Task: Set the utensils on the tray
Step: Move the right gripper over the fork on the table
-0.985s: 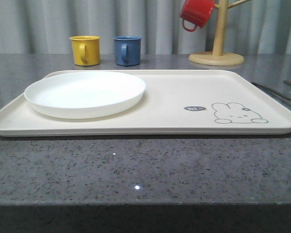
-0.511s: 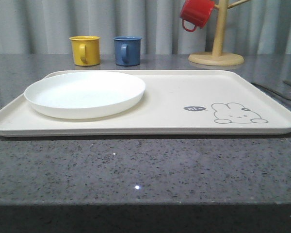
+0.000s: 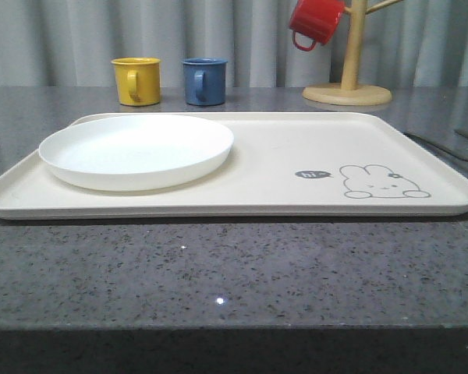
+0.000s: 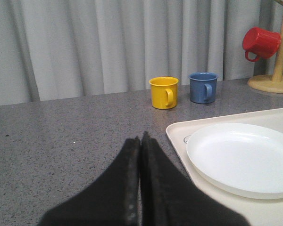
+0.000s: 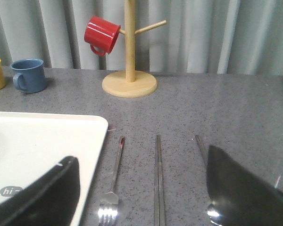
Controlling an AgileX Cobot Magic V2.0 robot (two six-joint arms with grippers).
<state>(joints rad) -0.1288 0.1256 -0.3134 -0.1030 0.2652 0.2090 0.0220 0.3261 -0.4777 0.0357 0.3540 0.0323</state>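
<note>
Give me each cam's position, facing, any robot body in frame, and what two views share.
Front: low at the table edge, facing forward over the tray and white plate; no arm in frame.
Left wrist: on the left arm, beside the tray, facing the curtain; left gripper shut.
Right wrist: on the right arm, over the fork, chopsticks and spoon; right gripper open.
Shared: the red mug hangs on its stand in both wrist views.

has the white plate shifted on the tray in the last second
No. The white plate keeps its spot on the tray, still below the yellow mug.
</note>
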